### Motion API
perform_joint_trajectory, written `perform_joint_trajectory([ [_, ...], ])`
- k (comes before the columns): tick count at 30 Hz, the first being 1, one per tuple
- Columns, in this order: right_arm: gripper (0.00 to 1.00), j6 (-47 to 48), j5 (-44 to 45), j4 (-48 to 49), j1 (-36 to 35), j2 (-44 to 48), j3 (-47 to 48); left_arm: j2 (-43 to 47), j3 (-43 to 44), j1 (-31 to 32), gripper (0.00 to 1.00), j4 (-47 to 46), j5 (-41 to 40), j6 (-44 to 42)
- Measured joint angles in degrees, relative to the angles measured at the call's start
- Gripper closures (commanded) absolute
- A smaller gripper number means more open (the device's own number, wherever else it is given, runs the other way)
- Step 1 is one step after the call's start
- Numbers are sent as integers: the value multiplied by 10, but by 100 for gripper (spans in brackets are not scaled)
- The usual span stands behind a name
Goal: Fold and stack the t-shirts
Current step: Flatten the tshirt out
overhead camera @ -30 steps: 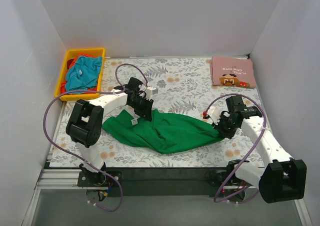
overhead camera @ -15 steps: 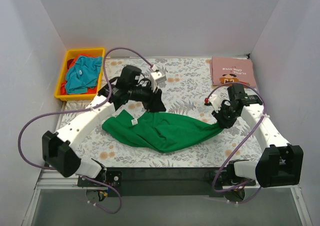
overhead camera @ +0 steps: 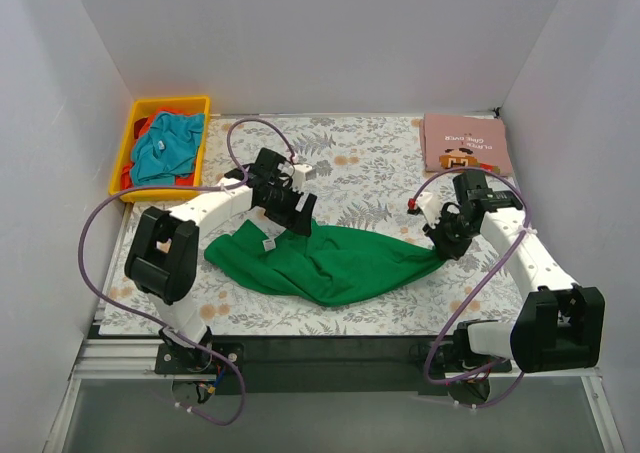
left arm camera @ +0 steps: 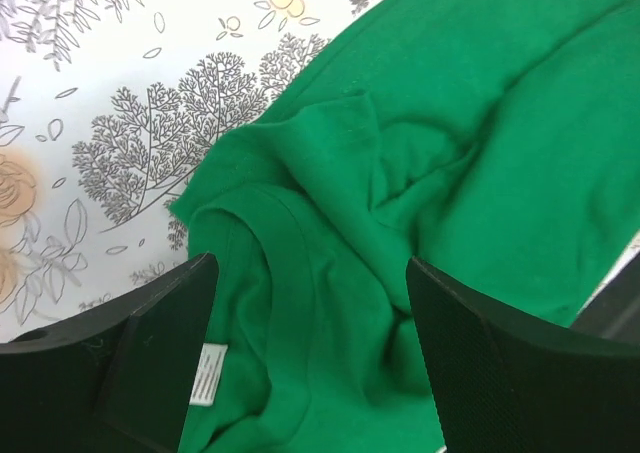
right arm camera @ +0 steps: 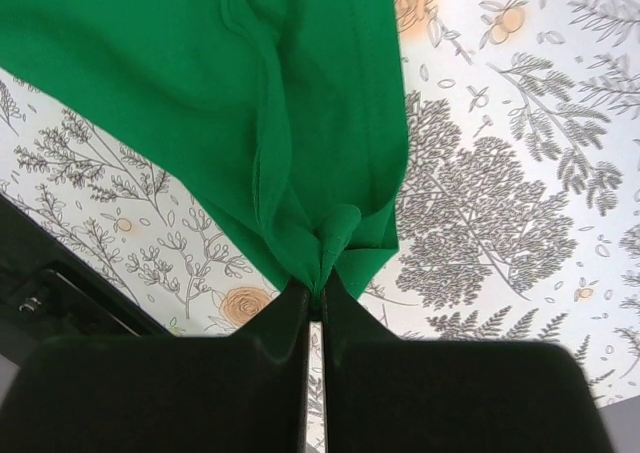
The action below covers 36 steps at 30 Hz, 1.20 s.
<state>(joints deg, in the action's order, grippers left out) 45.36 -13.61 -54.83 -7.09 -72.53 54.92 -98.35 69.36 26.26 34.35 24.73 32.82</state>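
A large bright green t-shirt (overhead camera: pixel 330 261) lies crumpled across the middle of the floral cover. My left gripper (overhead camera: pixel 297 216) hovers over its upper left part, open, with green cloth (left arm camera: pixel 330 273) and the white neck label (left arm camera: pixel 207 373) showing between its fingers. On the shirt's right end my right gripper (overhead camera: pixel 442 247) is shut, pinching a bunched corner of green cloth (right arm camera: pixel 335 238) between its fingertips. A folded dusty pink t-shirt (overhead camera: pixel 465 144) with a cartoon face lies at the far right corner. Teal (overhead camera: pixel 167 145) and red (overhead camera: pixel 127 176) t-shirts sit in the bin.
A yellow plastic bin (overhead camera: pixel 123 153) stands at the far left corner. The floral table cover (overhead camera: pixel 370 163) spans the table, white walls close it on three sides. Purple cables loop from both arms, and a black strip runs along the near edge.
The left gripper has opened and let go of the green shirt; its arm swung out and back near the collar. The right gripper moved slightly up, still holding the corner.
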Motion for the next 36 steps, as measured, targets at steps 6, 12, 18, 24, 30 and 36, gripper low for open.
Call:
perform_joint_trajectory([
  [6, 99, 5, 3, -7, 0, 11, -29, -59, 2, 2, 25, -28, 3, 5],
  [12, 99, 10, 5, -7, 0, 13, -37, -102, 24, 2, 56, -50, 28, 28],
  [18, 99, 11, 7, -7, 0, 13, -40, -108, 32, 2, 100, -71, 45, 43],
  [24, 99, 11, 8, -7, 0, 13, -41, -105, 72, -15, 100, -69, 55, 41],
  [30, 99, -2, 9, -4, 8, -2, -5, -57, 164, -62, 100, -50, 62, 11],
  [36, 99, -17, 11, 28, 42, -44, 86, 101, 168, -64, 100, -5, 123, -69],
])
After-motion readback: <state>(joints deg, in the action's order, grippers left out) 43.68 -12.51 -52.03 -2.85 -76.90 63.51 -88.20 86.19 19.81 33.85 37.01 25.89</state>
